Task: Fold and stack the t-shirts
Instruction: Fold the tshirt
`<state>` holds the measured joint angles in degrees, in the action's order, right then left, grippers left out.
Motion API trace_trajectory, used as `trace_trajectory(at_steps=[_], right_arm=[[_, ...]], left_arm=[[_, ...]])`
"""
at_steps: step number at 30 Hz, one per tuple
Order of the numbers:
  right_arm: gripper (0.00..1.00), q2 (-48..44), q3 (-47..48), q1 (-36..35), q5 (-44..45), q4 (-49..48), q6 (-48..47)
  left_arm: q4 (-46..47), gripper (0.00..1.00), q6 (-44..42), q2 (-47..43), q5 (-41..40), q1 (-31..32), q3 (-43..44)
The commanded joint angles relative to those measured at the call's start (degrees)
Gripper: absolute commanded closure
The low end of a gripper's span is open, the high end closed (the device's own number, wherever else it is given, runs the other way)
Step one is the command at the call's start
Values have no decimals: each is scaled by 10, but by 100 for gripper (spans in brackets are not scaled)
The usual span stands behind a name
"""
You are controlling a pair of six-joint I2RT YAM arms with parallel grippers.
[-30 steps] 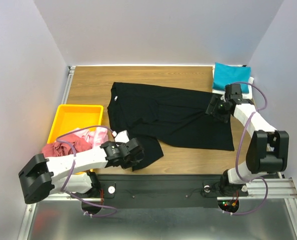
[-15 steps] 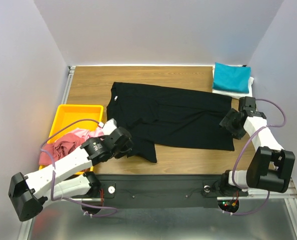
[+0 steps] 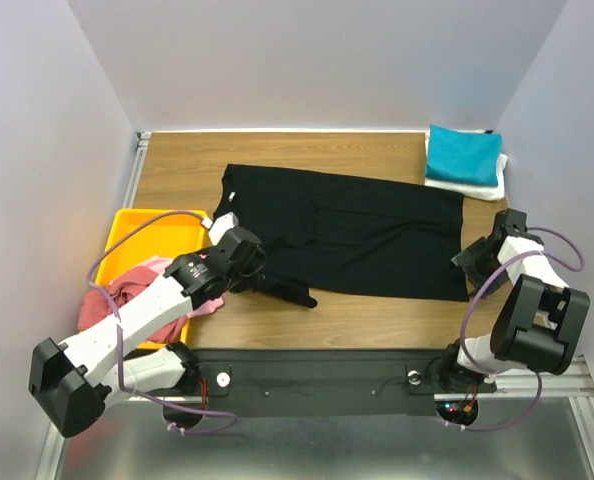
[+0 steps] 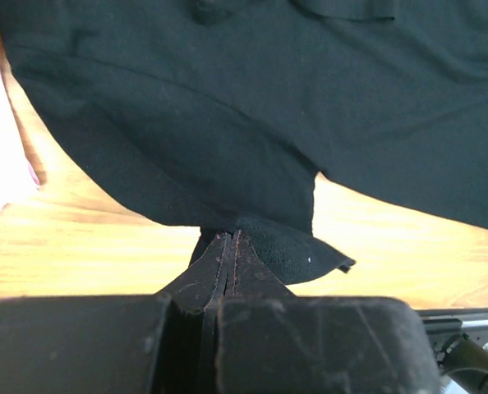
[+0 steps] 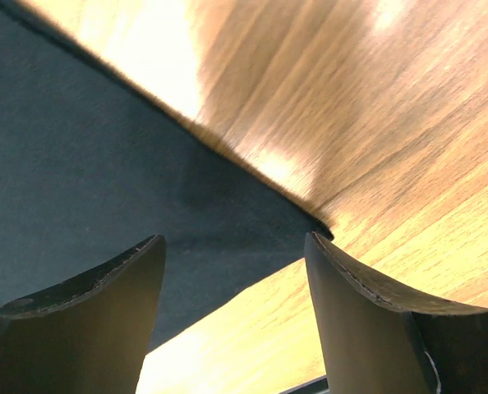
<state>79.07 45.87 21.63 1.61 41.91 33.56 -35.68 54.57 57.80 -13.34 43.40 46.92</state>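
The large black t-shirt (image 3: 347,230) lies spread across the middle of the wooden table. My left gripper (image 3: 262,272) is shut on its near-left sleeve, pinching black cloth (image 4: 277,238) well above the table. My right gripper (image 3: 469,262) is open over the shirt's near-right corner (image 5: 252,222), holding nothing. The teal t-shirt (image 3: 464,155) lies folded on the white t-shirt (image 3: 482,186) at the far right corner. The pink t-shirt (image 3: 182,285) and the dusty red t-shirt (image 3: 112,300) lie crumpled in the yellow tray.
The yellow plastic tray (image 3: 137,228) stands at the left edge of the table. Grey walls close the table on three sides. Bare wood (image 3: 377,315) shows along the near edge below the black shirt.
My left gripper has carried the black sleeve up and toward the far side of the table. My right gripper has stayed open and moved near and right to the corner.
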Motion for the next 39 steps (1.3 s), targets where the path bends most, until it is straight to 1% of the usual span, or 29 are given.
trace_trajectory(at_steps=[1, 4, 7, 11, 14, 19, 20, 22, 23, 25, 28, 29, 33, 34, 39], right_arm=[[27, 6, -1, 10, 4, -10, 25], [29, 8, -8, 12, 10, -11, 35], [34, 9, -24, 14, 14, -18, 48], [45, 13, -32, 14, 26, -26, 52], [50, 11, -38, 14, 32, -28, 56], [54, 8, -44, 14, 58, -29, 57], [57, 9, -43, 14, 60, -29, 57], [60, 11, -40, 14, 65, -29, 56], [63, 13, -38, 14, 68, -29, 55], [66, 16, -38, 14, 69, -30, 53], [77, 18, -38, 14, 66, -33, 53], [85, 18, -38, 14, 62, -34, 53], [98, 19, -36, 14, 51, -39, 51], [100, 19, -34, 14, 49, -40, 50], [100, 6, -25, 13, 27, -40, 31]], left_arm=[[11, 100, -38, 7, 9, -18, 22], [14, 100, -55, 13, 21, -32, 27], [10, 100, -73, 23, 24, -41, 36], [13, 100, -83, 28, 39, -60, 33], [14, 100, -88, 27, 51, -75, 34], [13, 100, -114, 39, 58, -100, 44], [15, 100, -123, 41, 60, -104, 44], [18, 100, -130, 46, 70, -111, 44], [19, 100, -133, 50, 72, -117, 45], [21, 100, -140, 52, 76, -123, 48], [21, 100, -152, 57, 82, -136, 58], [21, 100, -159, 59, 82, -144, 61], [21, 100, -175, 66, 90, -162, 70], [21, 100, -177, 66, 91, -166, 71], [20, 100, -195, 70, 98, -177, 82]])
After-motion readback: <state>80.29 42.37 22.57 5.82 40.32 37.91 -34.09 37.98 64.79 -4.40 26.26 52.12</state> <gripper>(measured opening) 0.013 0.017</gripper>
